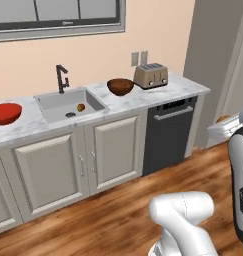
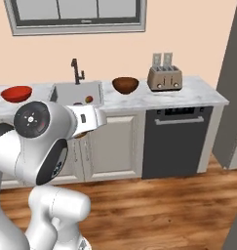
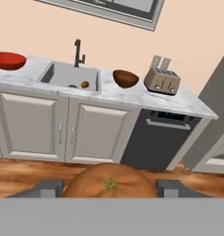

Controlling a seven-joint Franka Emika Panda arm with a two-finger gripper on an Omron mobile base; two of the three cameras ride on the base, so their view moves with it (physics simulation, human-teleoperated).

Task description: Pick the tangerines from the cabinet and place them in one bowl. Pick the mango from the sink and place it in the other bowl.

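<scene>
Open floor [image 3: 21, 173] is seen between robot and counter [image 1: 138, 97]. The brown bowl [image 1: 120, 86] is crowded by the toaster [image 1: 150, 75] alongside; the red bowl [image 1: 5, 113] stands unobstructed. The sink [image 1: 63, 106] is backed by the faucet [image 1: 61, 78].

The end effector [image 3: 109, 188] grips a tangerine [image 3: 111, 182], facing the sink [image 3: 62, 76] counter.

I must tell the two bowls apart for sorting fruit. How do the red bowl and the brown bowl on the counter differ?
The glossy red round bowl sits left of the grey sink; the dark brown round bowl sits right of it, beside the metal toaster. The red one looks wider and shallower, the brown one deeper. Both stand upright on the white marble counter, and both look empty.
</scene>
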